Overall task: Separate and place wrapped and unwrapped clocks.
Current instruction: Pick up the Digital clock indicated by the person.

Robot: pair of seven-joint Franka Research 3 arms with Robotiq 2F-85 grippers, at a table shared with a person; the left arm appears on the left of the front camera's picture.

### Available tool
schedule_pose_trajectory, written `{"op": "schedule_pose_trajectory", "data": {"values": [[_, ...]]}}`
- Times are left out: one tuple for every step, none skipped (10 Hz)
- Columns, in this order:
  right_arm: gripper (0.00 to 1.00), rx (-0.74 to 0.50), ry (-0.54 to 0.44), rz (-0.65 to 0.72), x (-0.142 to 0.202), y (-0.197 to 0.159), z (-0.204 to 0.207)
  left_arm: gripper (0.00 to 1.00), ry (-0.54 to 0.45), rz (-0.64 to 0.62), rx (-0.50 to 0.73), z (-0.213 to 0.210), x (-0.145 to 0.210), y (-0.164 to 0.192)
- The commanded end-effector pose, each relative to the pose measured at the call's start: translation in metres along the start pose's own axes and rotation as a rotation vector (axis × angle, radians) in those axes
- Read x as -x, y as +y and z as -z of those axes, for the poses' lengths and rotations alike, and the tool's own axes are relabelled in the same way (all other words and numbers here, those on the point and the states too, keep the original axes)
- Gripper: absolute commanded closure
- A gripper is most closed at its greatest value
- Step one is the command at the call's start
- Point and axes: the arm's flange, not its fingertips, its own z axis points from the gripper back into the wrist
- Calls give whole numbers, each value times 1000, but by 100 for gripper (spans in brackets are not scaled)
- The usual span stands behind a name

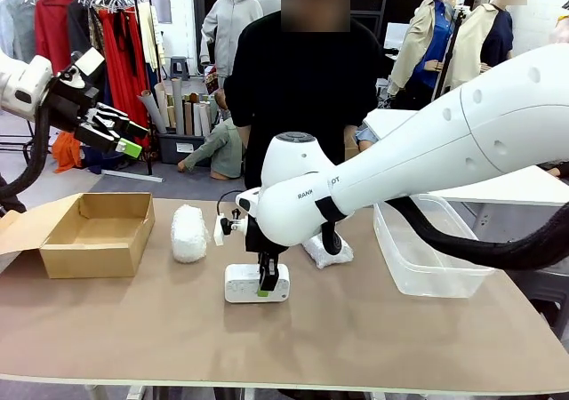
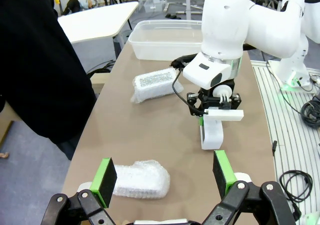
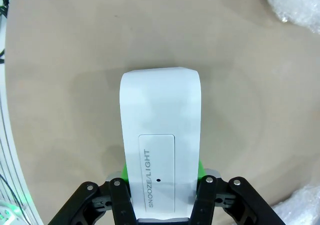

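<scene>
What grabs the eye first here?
The right claw, reaching to the middle of the table, is shut on the bare white clock, its SNOOZE/LIGHT bar facing up. A bubble-wrapped bundle stands to its left, and the left claw hangs open high over the table's left end, where a cardboard box sits.

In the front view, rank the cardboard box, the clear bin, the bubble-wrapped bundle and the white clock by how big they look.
1. cardboard box, counting its flap.
2. clear bin, close behind; the right arm hides part of it.
3 and 4. bubble-wrapped bundle and white clock: about alike, and the clock is nearer the camera, so unranked.
</scene>
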Motion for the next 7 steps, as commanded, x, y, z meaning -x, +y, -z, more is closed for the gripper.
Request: {"op": "schedule_pose_trajectory", "data": {"values": [[100, -34, -31, 11, -2, -5, -30, 0, -2, 4, 1, -1, -1, 0], [100, -68, -36, 27, -3, -8, -44, 0, -2, 4, 1, -1, -1, 0], [100, -72, -45, 38, -3, -12, -63, 0, -2, 4, 1, -1, -1, 0], [100, -93, -61, 41, -5, -13, -84, 0, -2, 4, 1, -1, -1, 0], [100, -127, -54, 33, -8, -16, -112, 0, -2, 4, 1, -1, -1, 0], [100, -142, -33, 22, -10, -18, -138, 0, -2, 4, 1, -1, -1, 0], [100, -128, -29, 12, -11, -21, -163, 0, -2, 4, 1, -1, -1, 0]]}}
